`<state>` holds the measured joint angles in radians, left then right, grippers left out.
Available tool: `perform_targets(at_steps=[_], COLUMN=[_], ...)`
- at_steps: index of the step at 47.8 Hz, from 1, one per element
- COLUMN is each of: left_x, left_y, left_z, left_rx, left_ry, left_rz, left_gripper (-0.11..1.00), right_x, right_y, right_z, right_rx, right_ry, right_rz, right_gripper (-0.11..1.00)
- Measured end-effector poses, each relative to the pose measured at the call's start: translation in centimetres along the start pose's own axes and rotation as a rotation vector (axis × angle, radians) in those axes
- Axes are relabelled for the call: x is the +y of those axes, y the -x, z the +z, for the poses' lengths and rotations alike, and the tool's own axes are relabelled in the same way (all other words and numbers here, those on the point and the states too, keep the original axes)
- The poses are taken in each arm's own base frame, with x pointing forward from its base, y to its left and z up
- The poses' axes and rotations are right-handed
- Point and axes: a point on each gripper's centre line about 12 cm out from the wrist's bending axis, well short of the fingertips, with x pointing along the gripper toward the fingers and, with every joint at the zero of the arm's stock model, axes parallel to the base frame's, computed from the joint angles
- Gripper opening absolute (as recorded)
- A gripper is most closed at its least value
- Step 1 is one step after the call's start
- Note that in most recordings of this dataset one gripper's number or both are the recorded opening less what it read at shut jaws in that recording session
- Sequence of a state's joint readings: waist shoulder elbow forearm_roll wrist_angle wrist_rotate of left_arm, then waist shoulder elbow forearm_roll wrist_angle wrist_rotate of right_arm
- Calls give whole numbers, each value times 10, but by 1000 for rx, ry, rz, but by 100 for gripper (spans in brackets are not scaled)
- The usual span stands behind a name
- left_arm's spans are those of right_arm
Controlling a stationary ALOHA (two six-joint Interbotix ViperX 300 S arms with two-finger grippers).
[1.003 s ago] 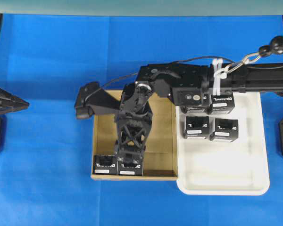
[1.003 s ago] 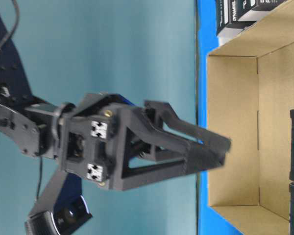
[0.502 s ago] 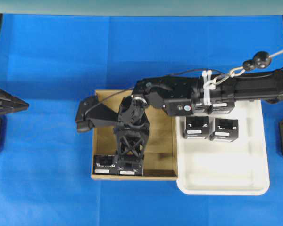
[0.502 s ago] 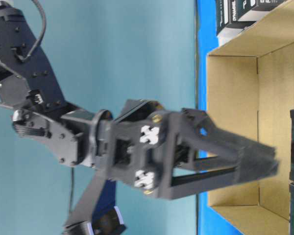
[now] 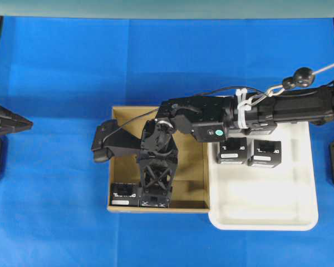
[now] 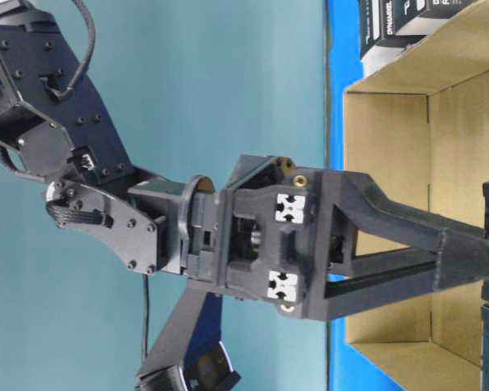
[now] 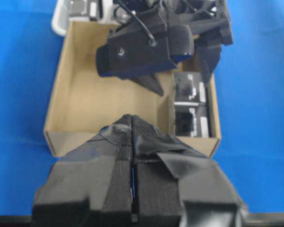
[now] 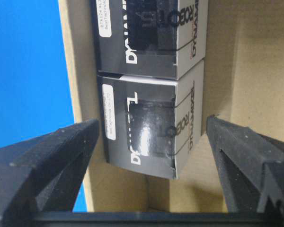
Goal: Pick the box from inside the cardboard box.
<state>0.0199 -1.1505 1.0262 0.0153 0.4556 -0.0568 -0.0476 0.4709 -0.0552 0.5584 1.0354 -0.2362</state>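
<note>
Here: box (image 8: 146, 137) sits in cardboard box (image 5: 192, 167) against middle of near wall, touching identical neighbour (image 8: 142, 38). Right end effector (image 5: 154, 196) wide open, straddling it, not gripping. Risk: one finger (image 8: 52, 156) lines up near carton wall, could snag rim; neighbour may drag along. Left end effector (image 7: 132, 142) shut, empty, parked apart above blue desk (image 5: 55, 67).
</note>
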Motion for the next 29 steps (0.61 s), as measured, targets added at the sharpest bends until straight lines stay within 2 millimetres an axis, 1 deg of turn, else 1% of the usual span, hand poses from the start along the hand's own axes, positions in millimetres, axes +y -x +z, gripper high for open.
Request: perform_targets(at_steps=[17,29], left_x=[0,0], left_y=[2,2], left_z=[1,1], left_rx=[-11,-11], left_ry=[0,-1], left_rz=[0,-3], left_gripper=[-6,-6], right_x=[-4,-6], right_y=[-13,-15], right_z=[1,-2], right_rx=[-2,1], right_ry=[-6,0], right_rz=[-8,-11], right_gripper=[97,97])
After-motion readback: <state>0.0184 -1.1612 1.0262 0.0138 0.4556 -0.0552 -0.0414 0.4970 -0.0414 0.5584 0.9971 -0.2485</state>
